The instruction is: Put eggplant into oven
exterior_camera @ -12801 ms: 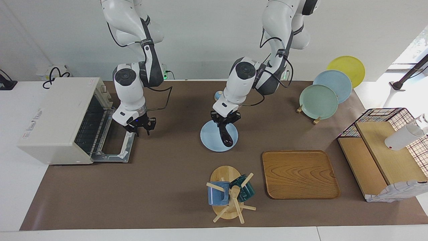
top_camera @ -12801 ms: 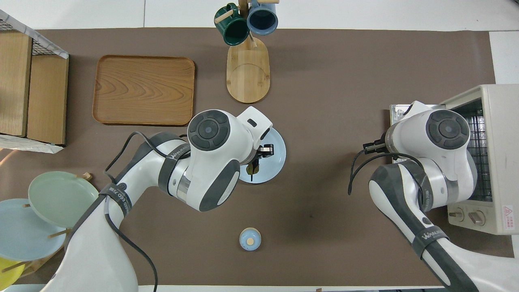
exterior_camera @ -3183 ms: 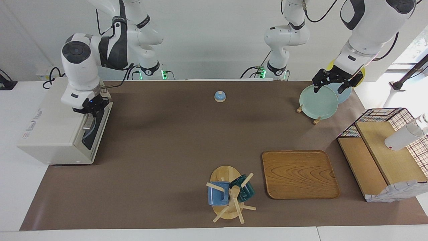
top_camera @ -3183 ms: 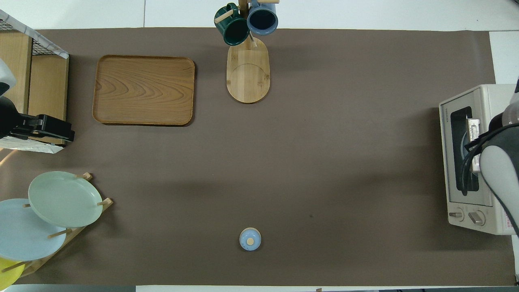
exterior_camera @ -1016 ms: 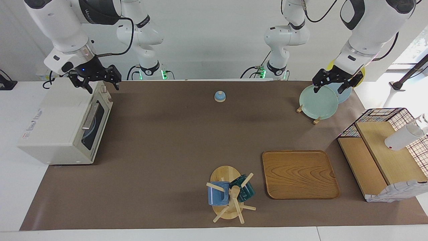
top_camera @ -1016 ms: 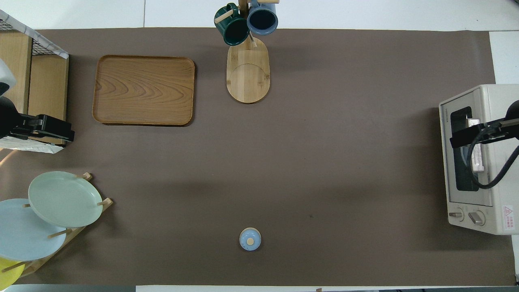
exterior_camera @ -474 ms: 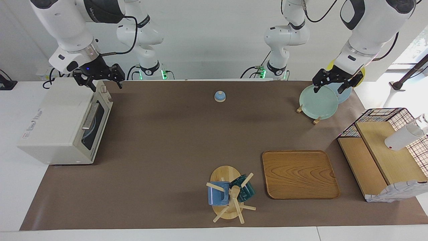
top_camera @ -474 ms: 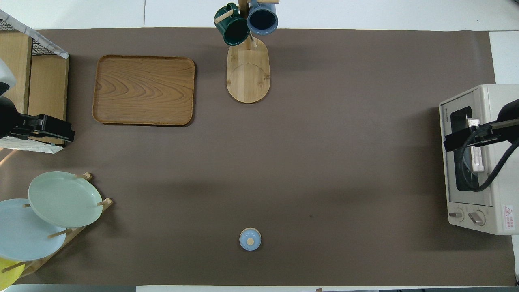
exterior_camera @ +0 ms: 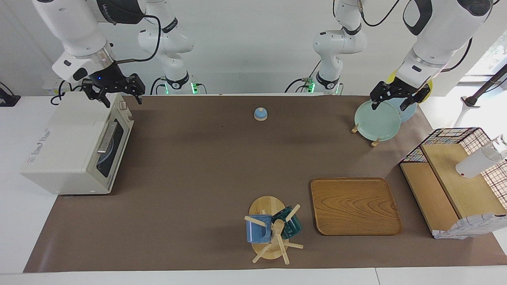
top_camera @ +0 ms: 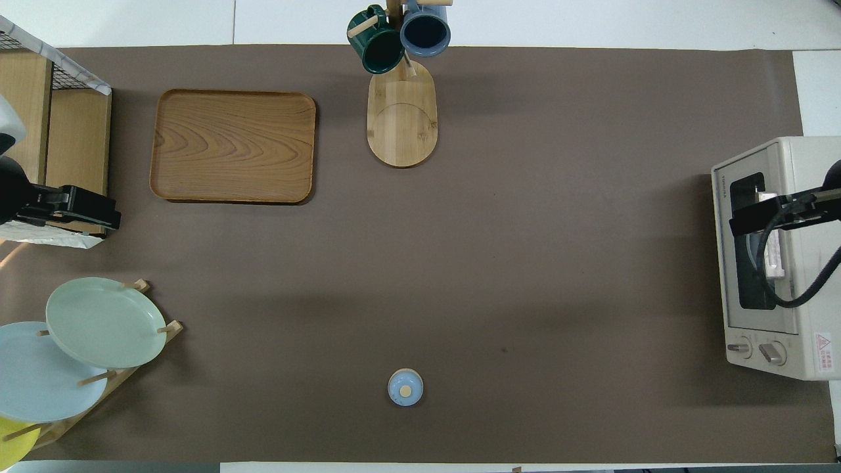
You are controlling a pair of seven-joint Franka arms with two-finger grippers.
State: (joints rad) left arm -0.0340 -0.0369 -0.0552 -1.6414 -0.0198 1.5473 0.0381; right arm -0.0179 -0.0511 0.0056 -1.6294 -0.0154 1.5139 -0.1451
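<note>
The toaster oven point(exterior_camera: 75, 144) stands shut at the right arm's end of the table, and through its dark glass door point(exterior_camera: 107, 150) only a pale blue plate can be made out — the eggplant itself is not seen. The right gripper point(exterior_camera: 112, 89) is held spread and empty above the middle of the oven's door side, while the left gripper point(exterior_camera: 393, 95) waits, also spread and empty, by the corner of the wooden shelf. Little is judged to be at risk — a careless descent by the right gripper could knock the knobs or nudge the door handle point(exterior_camera: 105, 137).
</note>
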